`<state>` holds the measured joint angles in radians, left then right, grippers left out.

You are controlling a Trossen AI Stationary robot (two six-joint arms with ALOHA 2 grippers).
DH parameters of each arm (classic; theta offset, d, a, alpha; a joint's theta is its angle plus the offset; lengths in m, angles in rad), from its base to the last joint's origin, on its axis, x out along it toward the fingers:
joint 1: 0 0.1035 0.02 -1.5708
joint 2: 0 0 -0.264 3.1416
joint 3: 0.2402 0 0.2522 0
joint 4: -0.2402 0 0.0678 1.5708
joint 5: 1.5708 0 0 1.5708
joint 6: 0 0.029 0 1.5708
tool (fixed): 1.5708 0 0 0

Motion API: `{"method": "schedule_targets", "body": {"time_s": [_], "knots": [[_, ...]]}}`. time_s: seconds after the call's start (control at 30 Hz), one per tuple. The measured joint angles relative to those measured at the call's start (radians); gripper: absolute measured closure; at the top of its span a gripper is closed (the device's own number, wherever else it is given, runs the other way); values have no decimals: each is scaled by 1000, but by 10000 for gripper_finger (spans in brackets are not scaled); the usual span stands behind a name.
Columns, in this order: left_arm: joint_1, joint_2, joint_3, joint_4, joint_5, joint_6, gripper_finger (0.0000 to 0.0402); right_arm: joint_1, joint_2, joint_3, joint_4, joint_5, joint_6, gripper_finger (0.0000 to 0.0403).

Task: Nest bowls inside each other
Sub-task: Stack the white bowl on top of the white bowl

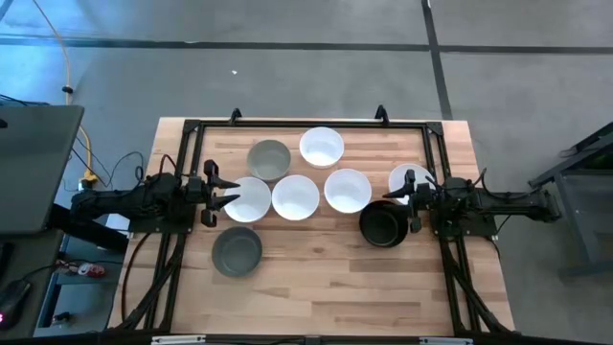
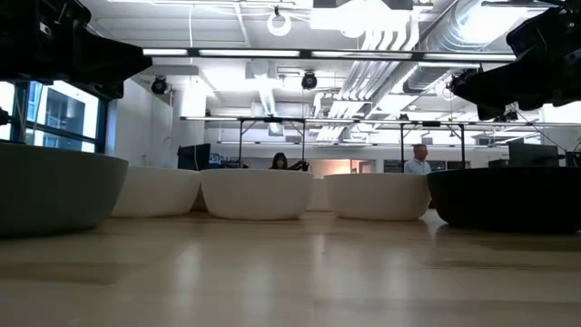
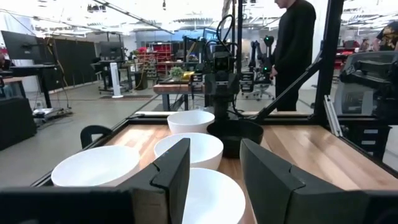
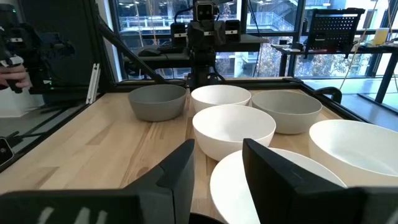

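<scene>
Eight bowls stand on their bases on the wooden table (image 1: 316, 287). There are two grey bowls (image 1: 268, 159) (image 1: 237, 251) and a black bowl (image 1: 383, 225). White bowls (image 1: 322, 147) (image 1: 246, 199) (image 1: 295, 197) (image 1: 347, 190) (image 1: 410, 179) lie around the middle. My left gripper (image 1: 225, 192) (image 3: 214, 174) is open and level, above the left rim of a white bowl (image 3: 211, 199). My right gripper (image 1: 412, 196) (image 4: 217, 171) is open and level between the black bowl and the rightmost white one, facing the row (image 4: 233, 127).
A black metal frame (image 1: 306, 123) runs around the table's far, left and right sides. The near half of the table is mostly bare wood. People (image 3: 295, 50) stand in the room beyond. A dark screen (image 1: 34, 168) sits off the table's left.
</scene>
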<state>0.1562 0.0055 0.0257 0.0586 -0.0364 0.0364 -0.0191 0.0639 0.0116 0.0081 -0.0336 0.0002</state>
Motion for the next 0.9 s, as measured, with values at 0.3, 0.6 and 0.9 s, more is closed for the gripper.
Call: {"method": "schedule_targets", "body": {"time_s": [0.3, 0.6, 0.9], "knots": [[0, 0, 0, -9, -2, -60, 272, 0, 0, 0, 2, 0, 0, 277], [0, 0, 0, -9, -2, -60, 272, 0, 0, -1, 8, 0, 7, 277], [0, 0, 0, -65, 6, -117, 272, 0, 0, -1, 18, 4, 90, 277]]}}
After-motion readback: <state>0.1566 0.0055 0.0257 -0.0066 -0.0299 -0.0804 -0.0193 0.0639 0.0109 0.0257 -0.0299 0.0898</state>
